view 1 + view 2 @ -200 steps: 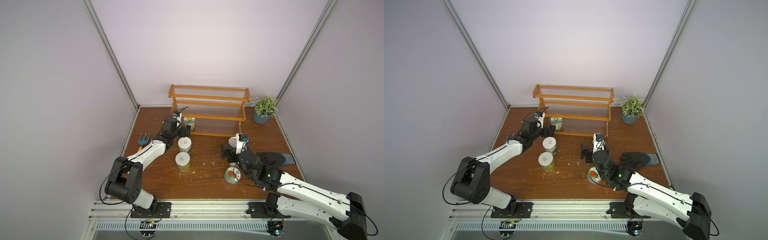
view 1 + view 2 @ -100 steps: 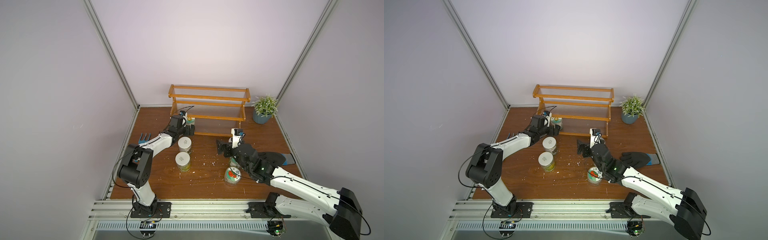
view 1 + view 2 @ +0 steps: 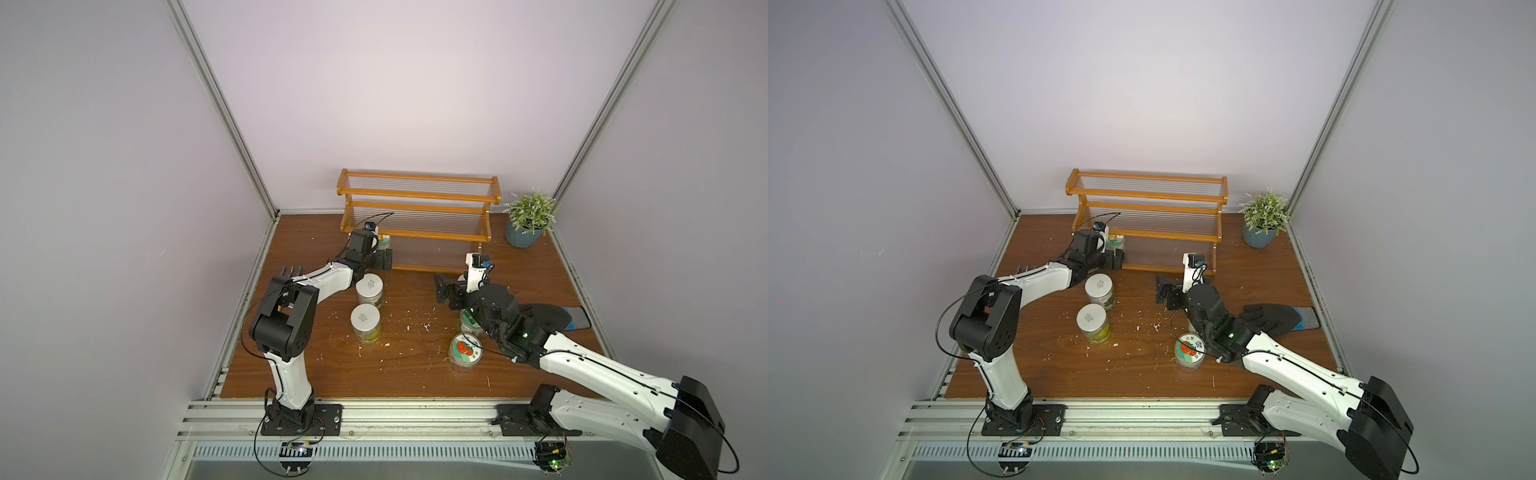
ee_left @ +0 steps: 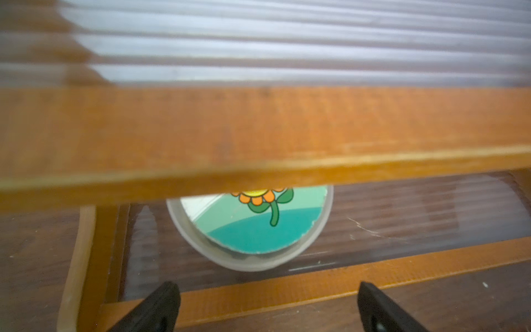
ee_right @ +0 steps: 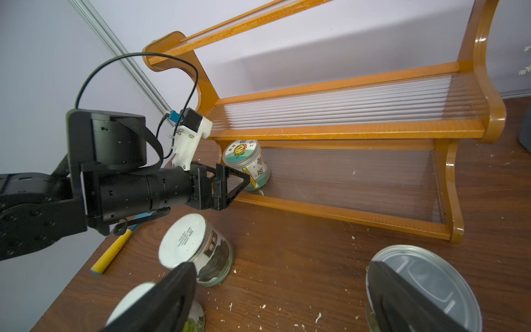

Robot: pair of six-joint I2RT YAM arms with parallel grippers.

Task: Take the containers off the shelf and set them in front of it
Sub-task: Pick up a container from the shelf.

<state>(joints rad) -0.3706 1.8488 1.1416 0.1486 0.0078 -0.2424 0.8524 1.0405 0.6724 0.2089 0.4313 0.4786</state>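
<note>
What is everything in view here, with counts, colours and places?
shelf: 1, orange-brown, clear tiers, back wall
sunflower-lid jar: 1, clear, shelf's bottom tier
white-lidded jars: 2, clear, table before shelf
red-fruit-lid jar: 1, clear, by right arm
half-hidden jar: 1, green-white lid, under right arm
silver-lidded can: 1, beside right gripper
potted plant: 1, green, blue-grey pot, right of shelf
glove: 1, black, blue cuff, table's right edge
garden fork: 1, blue tines, yellow handle, left edge
table: 1, brown wood
left gripper: 1, black, open, facing sunflower-lid jar
right gripper: 1, black, open, over table
</note>
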